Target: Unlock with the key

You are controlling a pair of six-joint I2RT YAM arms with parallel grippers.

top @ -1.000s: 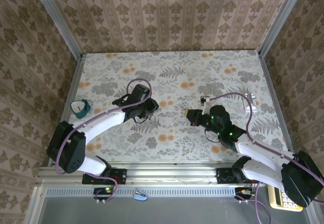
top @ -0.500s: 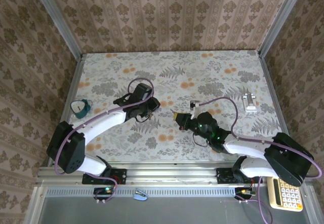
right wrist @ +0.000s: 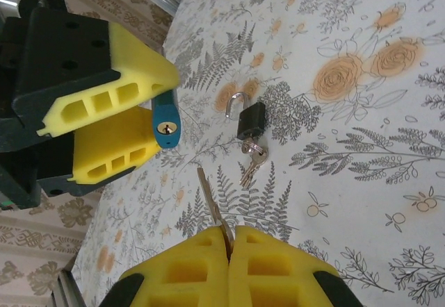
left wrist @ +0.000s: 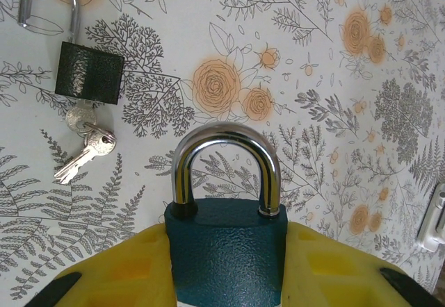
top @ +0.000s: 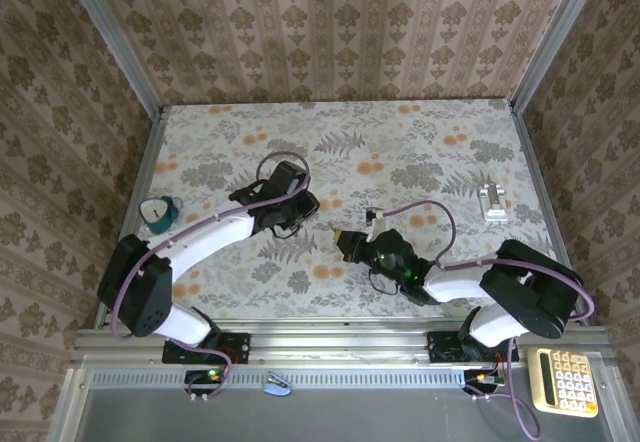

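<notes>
The left gripper (left wrist: 226, 269) clamps the teal padlock (right wrist: 165, 116) by its body, keyhole (right wrist: 167, 128) facing the right gripper (right wrist: 229, 248), which is clenched on the key (right wrist: 212, 210), blade pointing forward, with the keyhole ahead, slightly off the blade's line and apart from it.

A black padlock (left wrist: 89, 72) lies flat on my floral tabletop (top: 400, 142), shackle open, with a small bunch of keys (left wrist: 85, 155) at its base. A calculator (top: 566, 382) sits beyond the near right corner.
</notes>
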